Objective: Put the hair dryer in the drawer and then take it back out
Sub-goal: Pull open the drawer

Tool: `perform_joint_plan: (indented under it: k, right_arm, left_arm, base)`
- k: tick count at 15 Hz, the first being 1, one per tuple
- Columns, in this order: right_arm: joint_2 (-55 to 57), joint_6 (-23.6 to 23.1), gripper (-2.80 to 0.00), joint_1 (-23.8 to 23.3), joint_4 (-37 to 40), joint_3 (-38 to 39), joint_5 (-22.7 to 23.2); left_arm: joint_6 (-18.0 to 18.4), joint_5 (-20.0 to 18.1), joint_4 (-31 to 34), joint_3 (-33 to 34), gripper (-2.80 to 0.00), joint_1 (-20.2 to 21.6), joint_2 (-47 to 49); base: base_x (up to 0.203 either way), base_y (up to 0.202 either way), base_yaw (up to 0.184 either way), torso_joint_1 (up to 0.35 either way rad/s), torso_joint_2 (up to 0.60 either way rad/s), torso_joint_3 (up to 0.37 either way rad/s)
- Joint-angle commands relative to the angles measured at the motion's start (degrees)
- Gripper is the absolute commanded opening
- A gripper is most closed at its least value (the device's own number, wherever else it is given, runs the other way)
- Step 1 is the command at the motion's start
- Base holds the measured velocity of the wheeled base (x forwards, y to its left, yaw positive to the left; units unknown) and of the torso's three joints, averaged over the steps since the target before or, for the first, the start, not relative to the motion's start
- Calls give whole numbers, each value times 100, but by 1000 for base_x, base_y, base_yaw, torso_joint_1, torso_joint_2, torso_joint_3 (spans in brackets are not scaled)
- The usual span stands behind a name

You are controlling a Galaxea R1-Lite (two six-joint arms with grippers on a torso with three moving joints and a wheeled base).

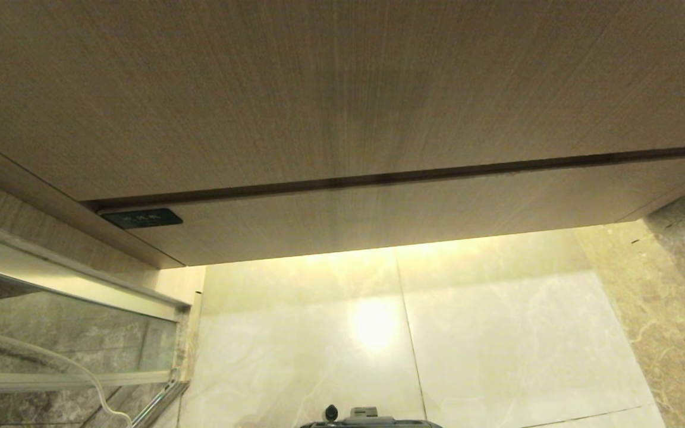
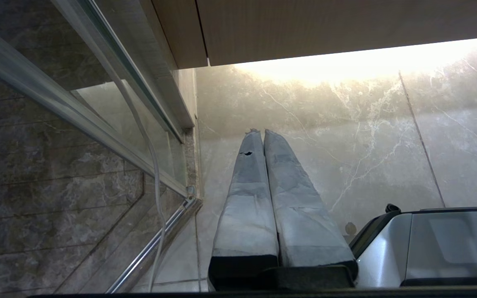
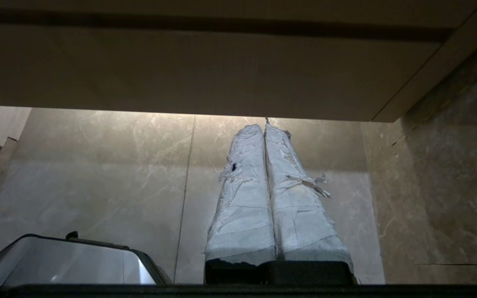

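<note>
This looks like a home bathroom. A wall-hung, light-brown wood-grain vanity cabinet (image 1: 330,119) fills the upper half of the head view, with a warm light strip glowing beneath it onto glossy cream marble floor tiles (image 1: 497,333). At lower left, a metal-framed glass shower partition (image 1: 69,333) meets grey marble.

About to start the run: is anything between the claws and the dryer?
Cannot judge: no dryer shows in any view. Both claws, left and right, are shut and empty, pointing at the tiled floor below the closed wood cabinet front. Nothing lies between them and that front.
</note>
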Motion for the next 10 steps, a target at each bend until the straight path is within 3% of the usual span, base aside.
perform_joint_plan:
  k: [1,3,6,10]
  right_arm:
    - [1223,-49,-280,20,1477,-1412,206]
    - [2185,-290,-280,124,2425,-2097,496]
    - [3516,-861,-280,216,2625,-2449,677]
    - [5026,-1507,-280,799,2876,-2794,846]
  left_arm:
    - [0,0,-4,-3,-280,0,-1]
    - [0,0,-1,-1,-280,0,0]
    - [0,0,-4,3,-280,0,-1]
    - [0,0,-4,5,-280,0,-1]
  base:
    - [0,0,0,0,0,0]
    - [0,0,0,0,0,0]
    - [0,0,0,0,0,0]
    - [0,0,0,0,0,0]
